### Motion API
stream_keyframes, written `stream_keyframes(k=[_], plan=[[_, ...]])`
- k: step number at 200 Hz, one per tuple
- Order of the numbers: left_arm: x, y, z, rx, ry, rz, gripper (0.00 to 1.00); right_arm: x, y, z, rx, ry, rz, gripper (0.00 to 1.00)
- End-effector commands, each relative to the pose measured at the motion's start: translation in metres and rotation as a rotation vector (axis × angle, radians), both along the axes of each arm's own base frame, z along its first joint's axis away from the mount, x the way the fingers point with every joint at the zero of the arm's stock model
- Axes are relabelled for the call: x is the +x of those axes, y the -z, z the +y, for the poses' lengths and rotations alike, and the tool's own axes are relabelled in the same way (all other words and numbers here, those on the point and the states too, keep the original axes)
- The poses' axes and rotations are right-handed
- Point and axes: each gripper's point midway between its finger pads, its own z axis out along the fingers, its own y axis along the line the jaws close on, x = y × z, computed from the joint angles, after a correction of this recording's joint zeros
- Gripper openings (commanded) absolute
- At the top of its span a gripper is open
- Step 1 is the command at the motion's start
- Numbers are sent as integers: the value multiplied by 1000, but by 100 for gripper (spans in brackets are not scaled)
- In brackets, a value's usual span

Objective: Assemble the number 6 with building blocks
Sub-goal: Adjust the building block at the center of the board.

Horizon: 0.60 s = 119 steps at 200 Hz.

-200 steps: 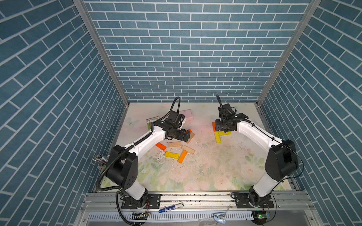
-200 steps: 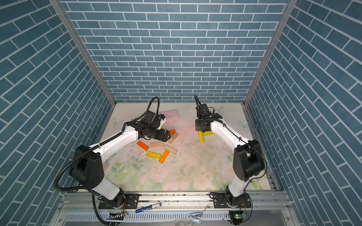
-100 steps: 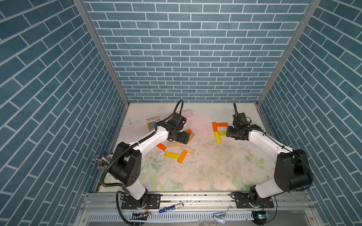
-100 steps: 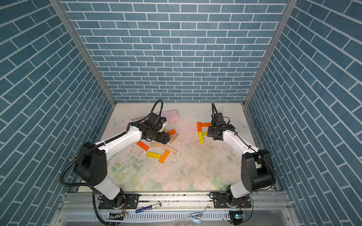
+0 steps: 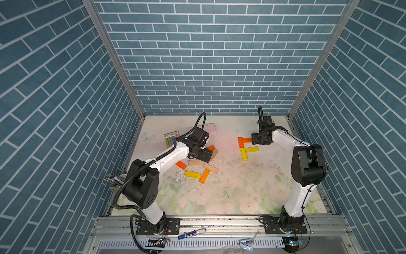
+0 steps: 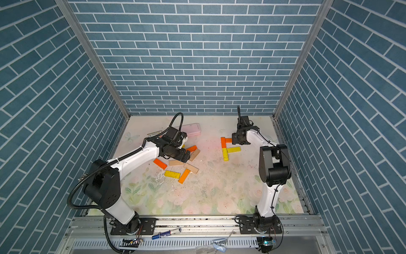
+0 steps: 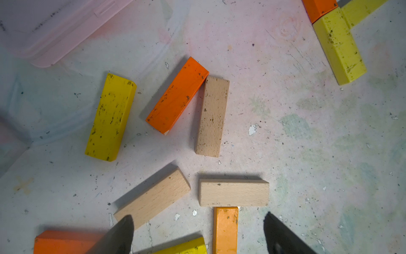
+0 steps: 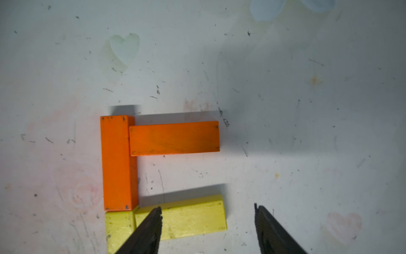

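Black jaws spread wide and empty, the right pincer hangs at the edge of the unfinished number 6, two orange and two yellow bars joined on the worktop. The left pincer, also open and empty, hovers over the loose building blocks, well apart.

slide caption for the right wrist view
Open right gripper above two orange wooden bars and two yellow wooden bars laid in an F shape.

1. Both top views look down from high in front; the table fills your frame's lower middle.
2. Your left wrist view looks down close on loose blocks.
3. Your right wrist view looks down close on the laid bars, which the left wrist view also catches.
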Motion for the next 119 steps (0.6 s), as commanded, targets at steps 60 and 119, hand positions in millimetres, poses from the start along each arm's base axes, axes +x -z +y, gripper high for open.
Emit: stream_keyframes(k=[60, 119], plan=[[3, 4, -8, 1, 33, 34, 93, 17, 19, -4, -12, -159, 34, 73], [5, 6, -9, -12, 34, 50, 93, 20, 23, 2, 11, -189, 65, 73]])
